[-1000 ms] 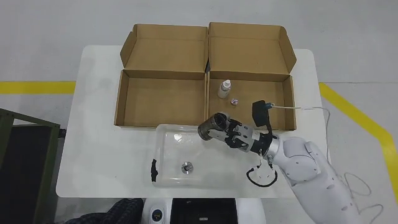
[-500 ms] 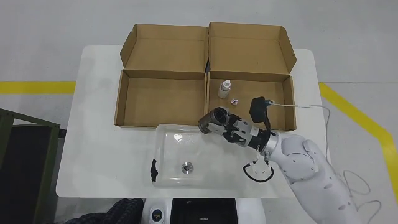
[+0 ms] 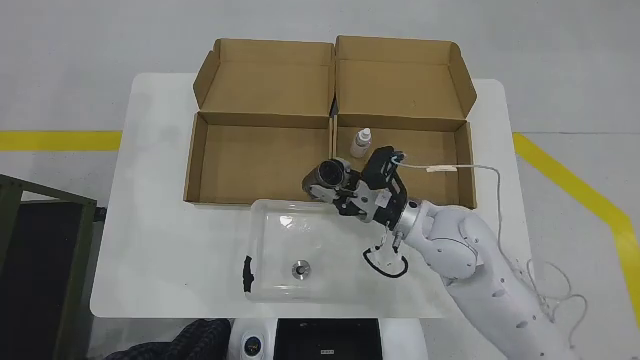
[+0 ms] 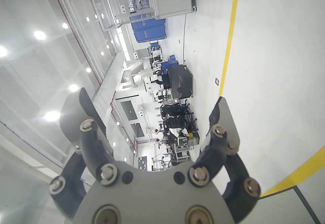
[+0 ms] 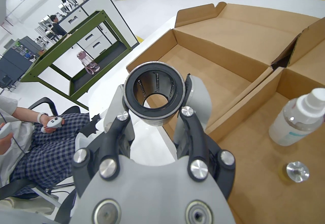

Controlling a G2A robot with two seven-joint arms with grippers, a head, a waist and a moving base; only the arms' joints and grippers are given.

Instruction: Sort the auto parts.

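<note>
My right gripper [image 3: 336,182] [image 5: 155,100] is shut on a cylindrical metal bearing [image 3: 329,173] [image 5: 155,91] with a black rim and a hollow bore. It holds the bearing in the air over the near wall where the left cardboard box [image 3: 258,165] [image 5: 210,67] meets the right cardboard box [image 3: 440,165] [image 5: 256,159]. The left box's floor is bare. The right box holds a small spray bottle [image 3: 360,142] [image 5: 294,121] and a small metal disc [image 5: 297,171]. My left gripper [image 4: 152,110] is open, holds nothing, and points out into the room.
A clear plastic tray [image 3: 270,206] lies in front of the boxes with a small round metal part [image 3: 299,270] in it and a black piece [image 3: 246,272] at its left end. A white cable [image 3: 455,168] crosses the right box.
My right gripper has carried the bearing away from the tray's far edge, to the left, to the front wall between the two boxes.
</note>
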